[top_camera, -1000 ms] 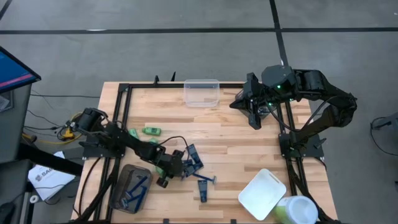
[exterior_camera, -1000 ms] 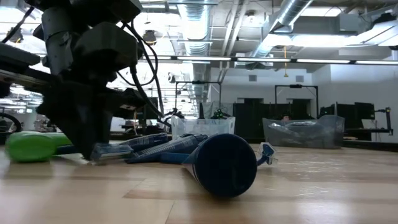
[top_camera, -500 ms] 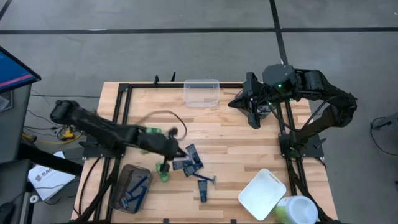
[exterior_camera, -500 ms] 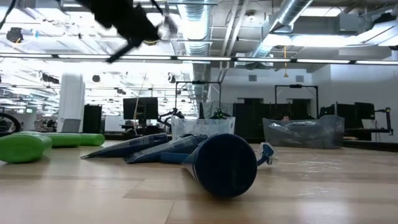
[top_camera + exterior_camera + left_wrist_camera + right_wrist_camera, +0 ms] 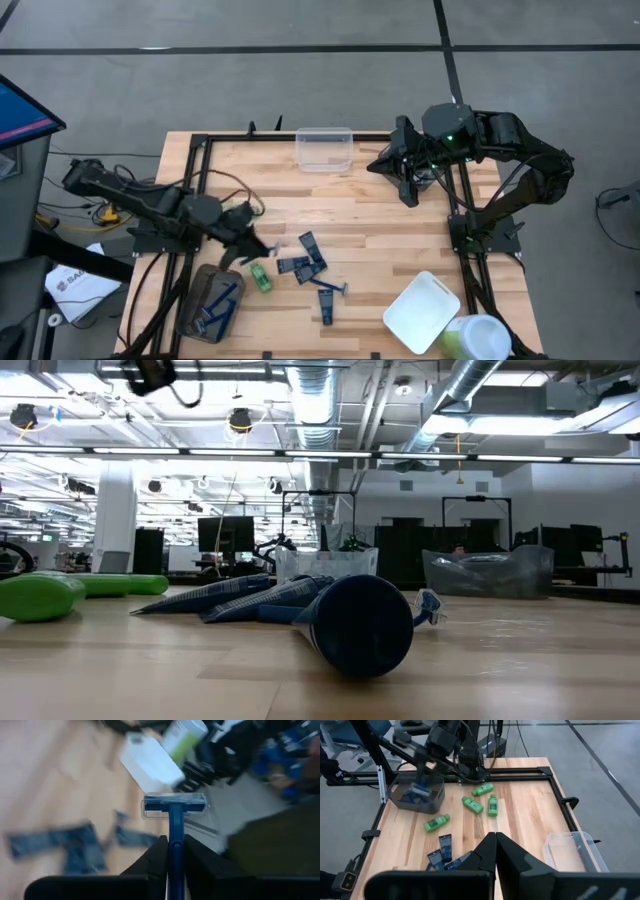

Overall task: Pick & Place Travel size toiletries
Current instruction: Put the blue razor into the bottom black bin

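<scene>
Left gripper (image 5: 170, 851) clamps one thin blue plastic razor (image 5: 174, 806) by its handle, lower left of the high view.

Right gripper (image 5: 495, 845), fingers pressed together and empty, waits upper right. Right wrist view counts four bright green mini bottles (image 5: 472, 804) and three flat dark navy tubes (image 5: 445, 841) on the wooden table (image 5: 400, 225); more razors fill the grey-brown tub (image 5: 196, 290).
</scene>
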Controlling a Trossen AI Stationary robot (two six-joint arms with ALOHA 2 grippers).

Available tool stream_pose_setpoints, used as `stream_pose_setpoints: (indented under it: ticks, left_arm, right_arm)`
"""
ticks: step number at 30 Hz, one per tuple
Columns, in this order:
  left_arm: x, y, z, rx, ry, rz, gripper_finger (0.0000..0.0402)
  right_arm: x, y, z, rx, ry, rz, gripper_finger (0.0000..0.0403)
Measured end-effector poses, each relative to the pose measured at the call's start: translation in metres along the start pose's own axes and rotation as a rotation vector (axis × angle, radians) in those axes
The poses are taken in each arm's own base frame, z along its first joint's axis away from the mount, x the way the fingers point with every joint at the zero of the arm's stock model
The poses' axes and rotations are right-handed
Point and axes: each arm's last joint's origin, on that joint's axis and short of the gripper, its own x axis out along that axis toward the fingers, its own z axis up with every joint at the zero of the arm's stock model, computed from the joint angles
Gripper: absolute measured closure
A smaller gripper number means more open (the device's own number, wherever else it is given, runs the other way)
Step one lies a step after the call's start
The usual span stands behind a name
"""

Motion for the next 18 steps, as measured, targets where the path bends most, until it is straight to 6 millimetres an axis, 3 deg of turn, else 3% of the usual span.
stream_pose_setpoints:
  ticks: [10, 18]
  left_arm:
    - [-0.012, -0.015, -0.039, -0.380, 0.344, -0.010, 0.0359]
    - [-0.001, -0.023, -0.082, -0.508, 0.552, 0.100, 0.0369]
  right_arm:
    - [0.000, 0.000, 0.000, -0.012, 0.000, 0.000, 0.0403]
    - [0.000, 0.000, 0.000, -0.039, 0.000, 0.000, 0.0403]
